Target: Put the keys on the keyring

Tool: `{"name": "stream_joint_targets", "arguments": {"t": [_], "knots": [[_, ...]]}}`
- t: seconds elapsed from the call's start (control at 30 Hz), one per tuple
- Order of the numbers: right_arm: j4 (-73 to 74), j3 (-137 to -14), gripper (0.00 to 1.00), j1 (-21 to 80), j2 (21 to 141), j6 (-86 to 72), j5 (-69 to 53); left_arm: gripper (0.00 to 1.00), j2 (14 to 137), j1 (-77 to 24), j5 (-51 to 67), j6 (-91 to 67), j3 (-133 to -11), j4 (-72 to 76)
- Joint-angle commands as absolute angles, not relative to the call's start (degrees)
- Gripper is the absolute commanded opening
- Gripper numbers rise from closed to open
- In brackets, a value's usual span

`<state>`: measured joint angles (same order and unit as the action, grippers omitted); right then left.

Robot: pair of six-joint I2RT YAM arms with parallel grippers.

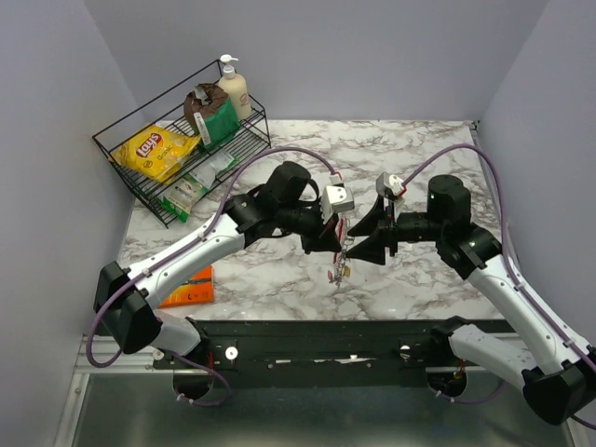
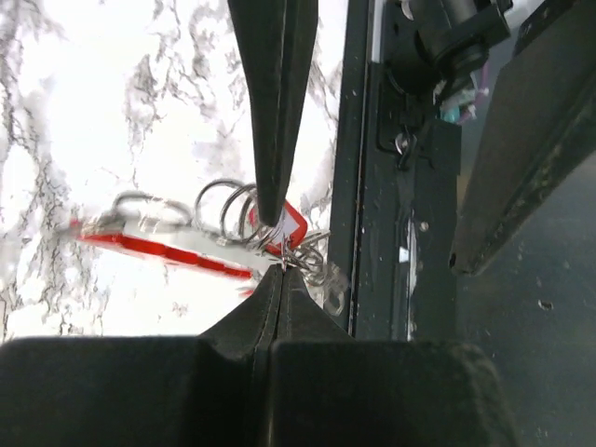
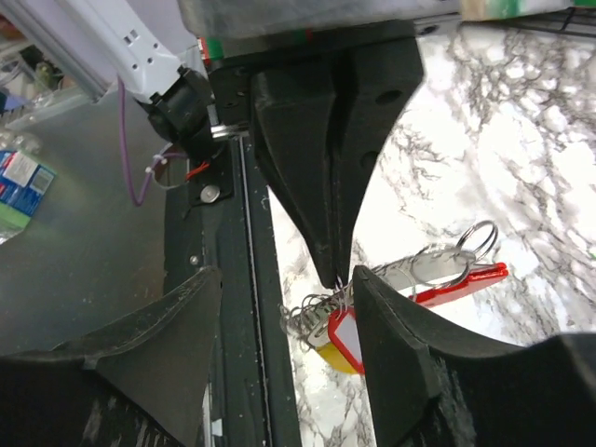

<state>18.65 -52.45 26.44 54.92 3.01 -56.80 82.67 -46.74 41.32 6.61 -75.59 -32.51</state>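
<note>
One tip: left hand (image 2: 279,256) pinches the red straight keyring (image 2: 168,250); wide-open right hand (image 3: 284,279) should slowly take tiny tagged keys (image 3: 343,337)

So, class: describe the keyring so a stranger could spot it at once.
Over the middle of the marble table, find the shut left pincer and the bunch hanging from it. The keyring is the long red bar backed with silver, unlike the little tagged keys beside it.
</note>
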Motion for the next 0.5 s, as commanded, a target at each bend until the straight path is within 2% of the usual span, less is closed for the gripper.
{"name": "stream_joint_targets", "arguments": {"t": [0.0,0.3,0.47], "knots": [[16.3,-52.4,0.67,26.6,52.0,1.1,-52.1,0.0,75.8,-46.9,36.9,-2.4,-68.1,-12.0],[13.3,-51.0,0.67,26.5,47.9,-1.7,-50.1,0.0,70.0,-46.8,35.3,-11.1,-56.7,12.0],[13.3,-50.9,0.67,26.4,46.8,-1.6,-51.7,0.0,69.5,-46.8,35.9,-14.8,-53.8,20.1]]}}
